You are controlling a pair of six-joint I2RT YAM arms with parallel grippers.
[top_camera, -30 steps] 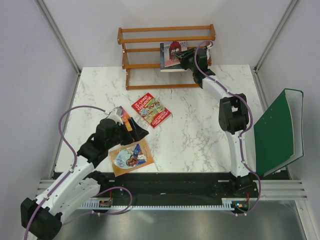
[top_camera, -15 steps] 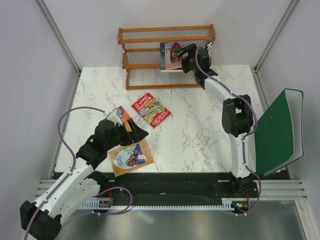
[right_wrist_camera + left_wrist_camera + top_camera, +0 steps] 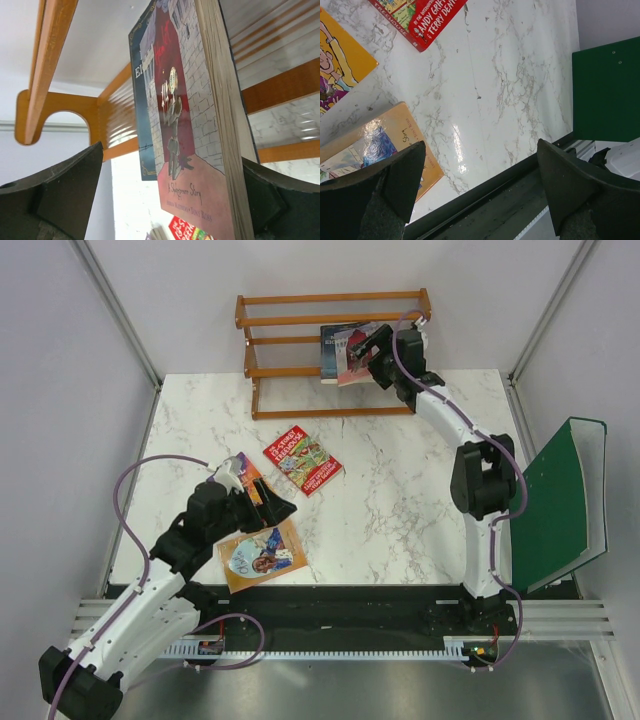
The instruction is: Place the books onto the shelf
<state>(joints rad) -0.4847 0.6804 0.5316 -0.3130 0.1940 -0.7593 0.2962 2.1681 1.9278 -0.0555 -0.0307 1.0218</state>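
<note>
Since the earlier picture, the right claw (image 3: pixel 373 350) had been opened up wide, and the pink book (image 3: pixel 352 352) had been let go and was seen more tilted. The book was left in the right half of the shelf (image 3: pixel 335 297), leaned flat against the dark blue book (image 3: pixel 329 348). In the right wrist view the pink book was still found between the two fingers (image 3: pixel 60 200), but it was not squeezed by them; whether one finger was touched by it could not be told.

Nothing was held by the left claw (image 3: pixel 481 155), and its jaws were kept wide apart. It was held well above the bench (image 3: pixel 400 500), above the purple and orange book (image 3: pixel 247 469) and just beside the orange book (image 3: pixel 262 553). The red book (image 3: pixel 303 461) was laid flat on the bench, between the left claw and the shelf. The green binder (image 3: pixel 555 505) was propped up at the right edge.
</note>
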